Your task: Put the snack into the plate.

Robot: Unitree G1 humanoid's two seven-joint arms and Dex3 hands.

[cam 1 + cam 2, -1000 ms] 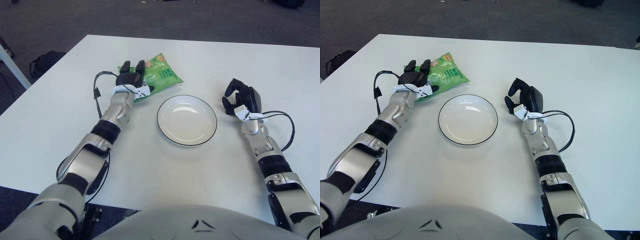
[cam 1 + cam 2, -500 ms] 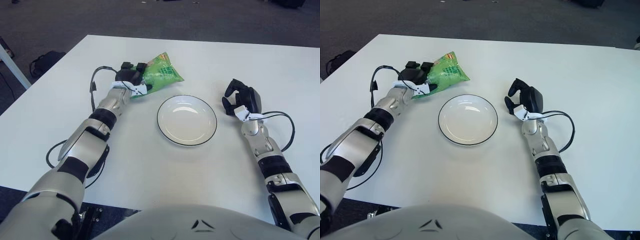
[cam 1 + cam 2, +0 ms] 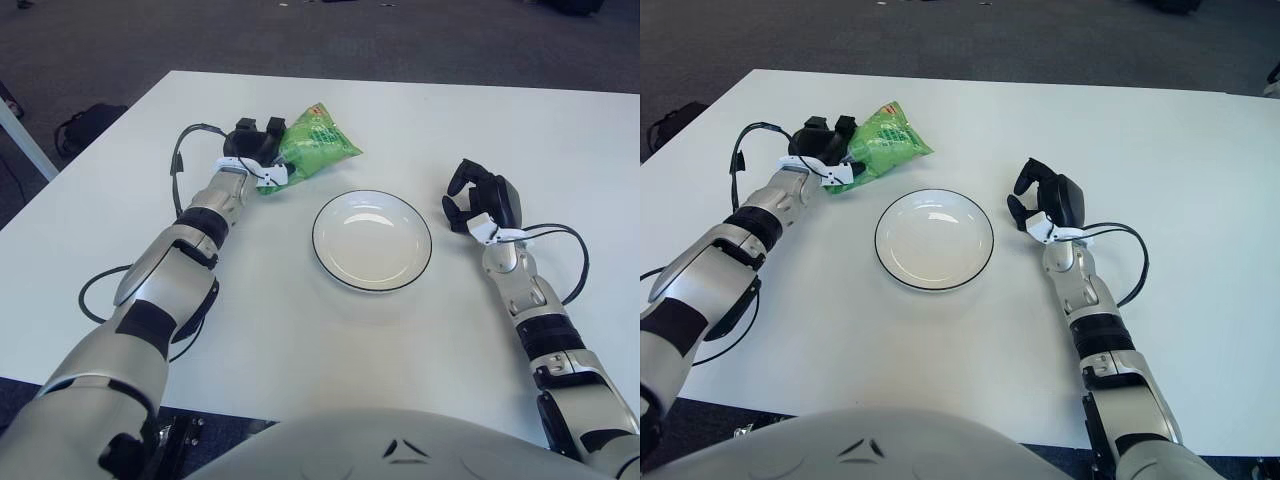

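Note:
A green snack bag (image 3: 318,143) is at the table's far left, up and to the left of a white plate with a dark rim (image 3: 372,240). My left hand (image 3: 255,145) is closed on the bag's left end, and the bag is tilted up off the table. The bag also shows in the right eye view (image 3: 885,145). The plate holds nothing. My right hand (image 3: 482,200) rests on the table to the right of the plate with its fingers curled, holding nothing.
The white table (image 3: 330,330) reaches to a far edge just beyond the bag. A dark bag (image 3: 85,125) lies on the floor off the table's left side. Cables run along both forearms.
My left hand went from lying over the bag to gripping its left end and has lifted and tilted it, moving slightly back and left. The right hand has not moved.

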